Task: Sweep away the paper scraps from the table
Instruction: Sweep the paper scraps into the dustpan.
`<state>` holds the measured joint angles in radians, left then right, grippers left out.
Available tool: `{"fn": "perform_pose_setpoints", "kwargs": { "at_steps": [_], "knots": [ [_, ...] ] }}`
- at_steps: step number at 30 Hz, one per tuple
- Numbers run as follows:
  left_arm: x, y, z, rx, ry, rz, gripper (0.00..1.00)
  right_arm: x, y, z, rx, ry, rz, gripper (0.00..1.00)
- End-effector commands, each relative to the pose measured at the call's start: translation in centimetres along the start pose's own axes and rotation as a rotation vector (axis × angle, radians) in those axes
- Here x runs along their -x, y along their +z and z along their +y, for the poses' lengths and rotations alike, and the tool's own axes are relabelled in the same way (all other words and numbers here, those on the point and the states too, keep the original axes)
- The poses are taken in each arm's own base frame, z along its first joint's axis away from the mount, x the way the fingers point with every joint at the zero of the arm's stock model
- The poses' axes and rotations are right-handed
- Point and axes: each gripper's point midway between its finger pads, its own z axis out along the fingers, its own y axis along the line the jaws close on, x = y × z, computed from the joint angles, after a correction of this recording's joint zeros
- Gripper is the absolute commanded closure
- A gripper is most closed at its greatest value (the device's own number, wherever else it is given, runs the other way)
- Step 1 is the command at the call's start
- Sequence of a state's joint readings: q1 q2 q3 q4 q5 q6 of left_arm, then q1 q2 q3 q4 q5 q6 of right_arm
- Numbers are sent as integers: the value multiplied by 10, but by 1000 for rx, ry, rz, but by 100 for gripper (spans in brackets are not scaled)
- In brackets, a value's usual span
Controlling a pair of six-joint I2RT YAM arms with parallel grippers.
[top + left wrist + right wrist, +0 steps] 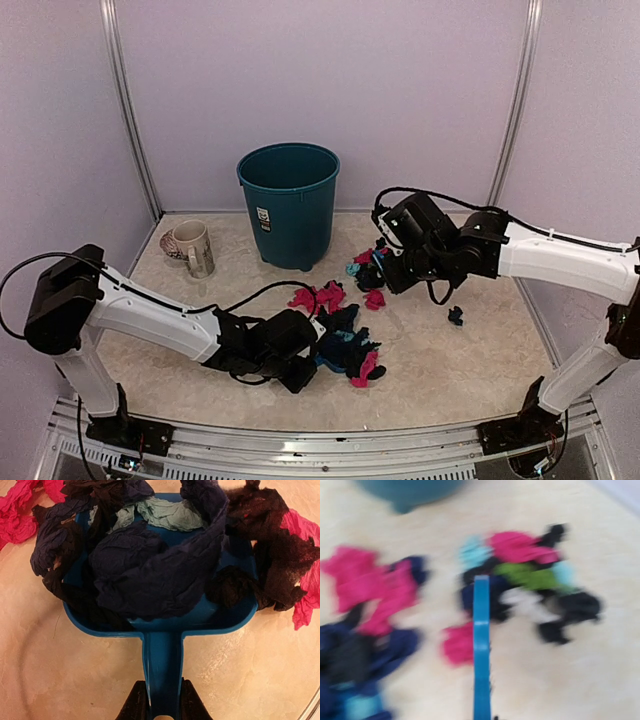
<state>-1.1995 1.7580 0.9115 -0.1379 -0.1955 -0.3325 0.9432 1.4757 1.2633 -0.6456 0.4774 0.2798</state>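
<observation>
**Dustpan loaded, brush at the far scraps**

The left tool is clamped on the handle of the blue dustpan, which lies flat on the worktop. Dark blue, black and teal paper scraps are heaped in its tray, with pink and black ones around its rim. The right tool is closed on a blue brush at a second cluster of scraps, just to the right of the teal bin; the wrist view there is blurred. One black scrap lies apart to the right. A mug stands left of the bin.
</observation>
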Motion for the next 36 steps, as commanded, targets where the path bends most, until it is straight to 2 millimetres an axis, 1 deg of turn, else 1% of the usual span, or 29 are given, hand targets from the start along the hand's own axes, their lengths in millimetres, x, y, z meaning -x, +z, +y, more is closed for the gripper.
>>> {"fn": "perform_pose_setpoints", "kwargs": {
  "at_steps": [1,3,6,11,13,16,19,21,23,30,33,34,36],
  "knots": [
    [-21,-9,7,15,-28,57,100,27,18,-40,-128,-63,-71,100],
    [-23,-11,9,21,-55,64,100,35,31,-45,-133,-83,-87,100],
    [-27,-14,16,36,-82,77,100,42,51,-46,-128,-128,-99,100],
    [-30,-19,28,52,-138,83,100,41,92,-41,-96,-196,-75,100],
    [-32,-20,34,61,-165,87,100,40,105,-33,-64,-231,-66,100],
    [-29,-20,40,75,-184,85,100,32,119,-19,-8,-272,-38,100],
    [-25,-18,42,90,-177,85,100,17,127,-7,52,-288,6,100],
    [-24,-15,43,103,-165,92,100,9,125,4,111,-285,25,100],
    [-24,-11,43,115,-155,98,100,2,118,18,174,-287,34,100],
    [-18,-2,41,120,-135,98,100,-8,80,67,343,-309,29,100],
    [-17,-2,42,128,-131,96,100,-15,65,84,377,-333,39,100],
    [-16,-2,43,129,-131,91,100,-18,57,96,420,-342,41,100],
    [-15,-2,43,131,-130,84,100,-25,47,107,460,-351,50,100]
  ]
}}
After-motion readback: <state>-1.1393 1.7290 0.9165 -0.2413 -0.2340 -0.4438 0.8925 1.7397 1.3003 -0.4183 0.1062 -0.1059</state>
